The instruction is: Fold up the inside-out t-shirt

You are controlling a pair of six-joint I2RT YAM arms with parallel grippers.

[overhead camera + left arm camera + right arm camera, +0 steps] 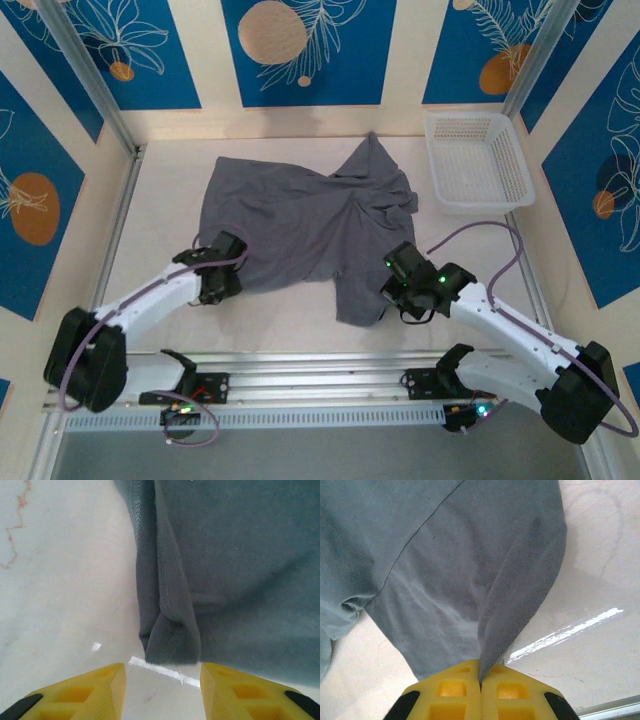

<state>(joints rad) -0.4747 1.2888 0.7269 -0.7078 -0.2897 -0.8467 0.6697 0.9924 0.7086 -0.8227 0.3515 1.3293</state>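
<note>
The inside-out t-shirt point(300, 235) lies crumpled and spread across the middle of the table, dark grey, one part bunched toward the back right. My left gripper point(218, 285) sits at its near left edge; in the left wrist view its yellow fingers point(92, 692) stand apart on either side of a folded hem corner point(170, 640), with bare table between them. My right gripper point(392, 295) is at the near right corner of the t-shirt point(445, 565), its fingers point(455, 690) shut on a pinched fold of cloth point(517, 615).
A white basket point(478, 160) stands at the back right of the table. Metal frame posts rise at the back corners, and an aluminium rail point(320, 385) runs along the near edge by the arm bases.
</note>
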